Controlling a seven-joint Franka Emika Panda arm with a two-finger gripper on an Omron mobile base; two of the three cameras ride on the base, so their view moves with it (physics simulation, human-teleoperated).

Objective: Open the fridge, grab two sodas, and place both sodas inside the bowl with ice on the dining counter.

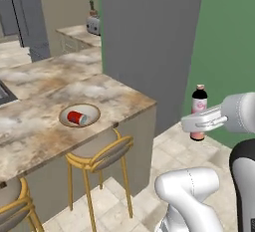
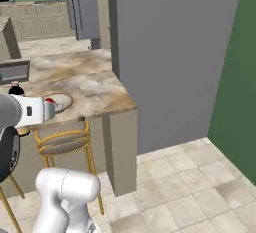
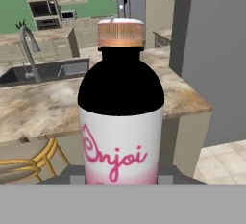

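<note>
My gripper [image 1: 197, 124] is shut on the soda bottle [image 1: 199, 107], a dark bottle with a pink and white label, held upright over the floor past the end of the dining counter [image 1: 117, 96]. Seen from the hand, the bottle [image 3: 120, 122] stands close in the middle, with the counter [image 3: 43, 107] behind it. The tan bowl [image 1: 95, 112] sits near the counter's front edge, well to the left of the gripper, with the red soda can [image 1: 76, 117] lying in it. The bowl [image 2: 64, 98] also lies just beyond the hand in the right base view. The grey fridge [image 2: 86, 7] stands far back.
Two gold-framed stools [image 1: 99, 151] stand under the counter's front edge. A wide grey wall block [image 1: 149, 37] rises at the counter's end, with a green wall to its right. A dark sink and grey faucet [image 3: 29, 50] sit farther along the counter. Tiled floor lies below the hand.
</note>
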